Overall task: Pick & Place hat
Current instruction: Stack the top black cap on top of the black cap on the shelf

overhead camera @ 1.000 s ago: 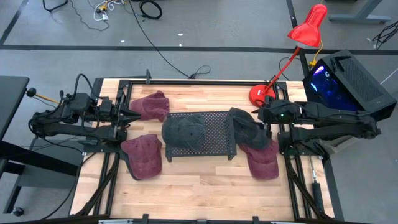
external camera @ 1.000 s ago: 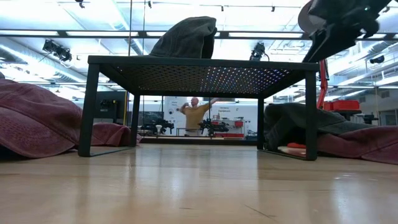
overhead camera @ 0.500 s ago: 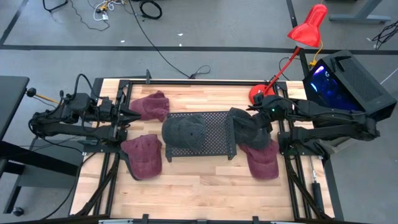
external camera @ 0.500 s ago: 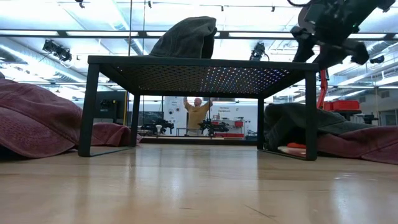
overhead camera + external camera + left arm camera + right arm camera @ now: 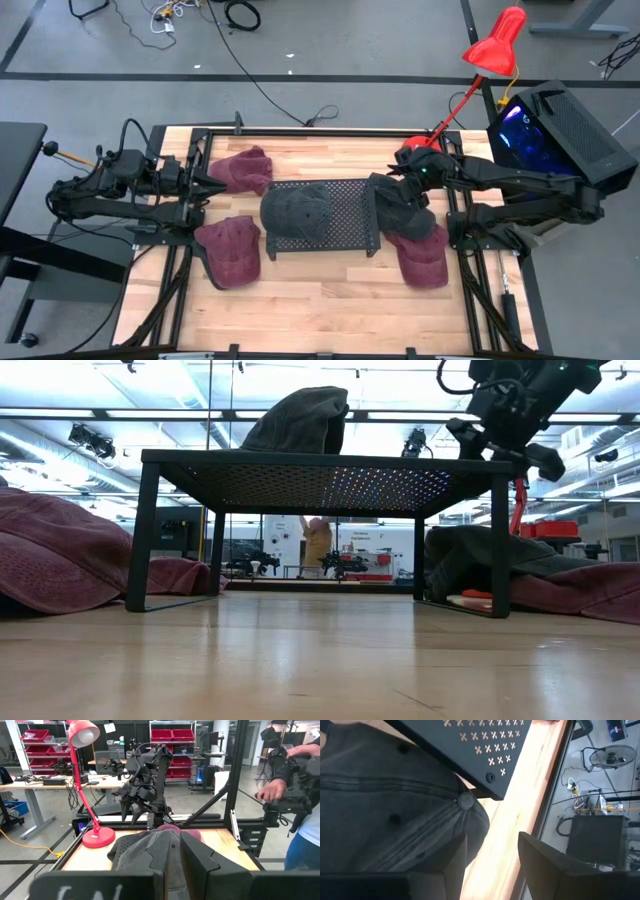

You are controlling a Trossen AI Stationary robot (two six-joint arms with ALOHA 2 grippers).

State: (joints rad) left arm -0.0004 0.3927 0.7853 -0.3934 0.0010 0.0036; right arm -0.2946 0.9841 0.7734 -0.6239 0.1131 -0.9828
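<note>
From above, we see the right tool (image 5: pixel 408 178) poised over the grey hat (image 5: pixel 400 208) that lies on the desk (image 5: pixel 330 300) against the right end of the perforated rack (image 5: pixel 345 205). Its fingers stand apart and hold nothing. A second grey hat (image 5: pixel 293 212) already sits on the rack; three maroon hats lie around it on the desk. The left tool (image 5: pixel 205 185) waits at the left edge, fingers nearly together and empty. We judge that the step in hand is the descent onto the hat. A good grip would pinch a fold of the crown clear of the rack leg, then lift straight up before moving sideways.

At desk level, the right tool (image 5: pixel 500 435) hangs above the rack's right corner, with the hat (image 5: pixel 470 565) slumped beside the leg below it. Beyond the pale wooden desk lies a bright workshop, where a person (image 5: pixel 318 540) stands far off.

Through the left wrist camera, we see the red lamp (image 5: pixel 87 780) and red storage bins behind.

Through the right wrist camera, grey cloth and its top button (image 5: pixel 465 800) lie just beyond the parted fingers (image 5: pixel 550 865).
</note>
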